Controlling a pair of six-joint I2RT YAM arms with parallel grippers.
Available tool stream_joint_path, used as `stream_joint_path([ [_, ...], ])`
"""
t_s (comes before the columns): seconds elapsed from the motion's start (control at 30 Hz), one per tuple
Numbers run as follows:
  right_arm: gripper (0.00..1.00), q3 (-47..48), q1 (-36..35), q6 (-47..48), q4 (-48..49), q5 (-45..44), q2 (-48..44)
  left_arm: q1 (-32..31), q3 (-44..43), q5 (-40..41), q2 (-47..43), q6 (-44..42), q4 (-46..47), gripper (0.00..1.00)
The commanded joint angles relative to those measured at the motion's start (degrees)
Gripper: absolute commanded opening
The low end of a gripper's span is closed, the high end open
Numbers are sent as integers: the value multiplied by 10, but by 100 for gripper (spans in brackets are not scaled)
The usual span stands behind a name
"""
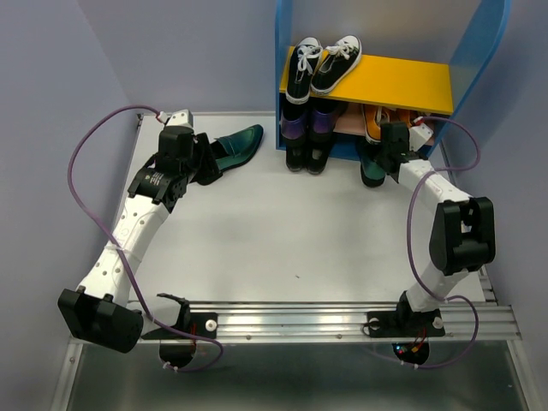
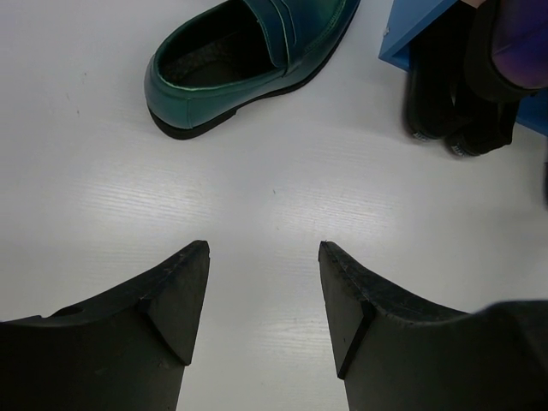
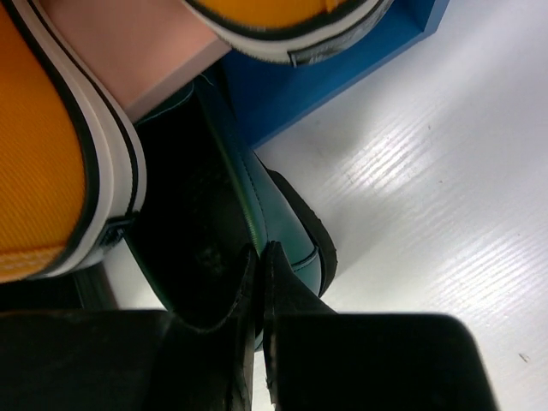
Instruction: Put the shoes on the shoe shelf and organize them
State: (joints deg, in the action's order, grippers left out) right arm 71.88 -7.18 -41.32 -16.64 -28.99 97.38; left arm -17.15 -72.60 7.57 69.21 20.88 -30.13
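One shiny dark green loafer lies on the table at the back left; it also shows in the left wrist view. My left gripper is open and empty just short of its heel. My right gripper is shut on the heel rim of the other green loafer at the foot of the shoe shelf, below the orange sneakers on the lower board. Two black low shoes stand at the shelf's front left.
Black sneakers with white laces sit on the yellow upper board. Purple shoes are on the lower board's left half. Purple cables loop beside both arms. A metal rail runs along the near edge.
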Motion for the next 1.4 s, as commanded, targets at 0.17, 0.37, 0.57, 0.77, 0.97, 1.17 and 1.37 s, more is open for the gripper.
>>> stream_joint_path([
  [0.17, 1, 13, 2, -50, 161, -57, 1, 2, 3, 15, -14, -6, -4, 65],
  [0.37, 1, 5, 2, -61, 209, -48, 37, 2, 5, 9, -11, -11, -5, 65],
  [0.57, 44, -11, 2, -61, 215, -27, 35, 2, 2, 24, 0, -10, -6, 68],
  [0.77, 75, -43, 2, -32, 217, 3, -18, 4, -36, 47, 42, -28, -12, 69],
  [0.97, 91, -103, 2, 15, 217, 51, -110, 7, -91, 52, 143, -65, -10, 69],
  [1.17, 100, -159, 2, 39, 197, 133, -190, 7, -230, 133, 296, -103, -92, 69],
  [1.37, 100, -198, 2, 58, 149, 153, -268, 5, -300, 132, 391, -110, -88, 69],
])
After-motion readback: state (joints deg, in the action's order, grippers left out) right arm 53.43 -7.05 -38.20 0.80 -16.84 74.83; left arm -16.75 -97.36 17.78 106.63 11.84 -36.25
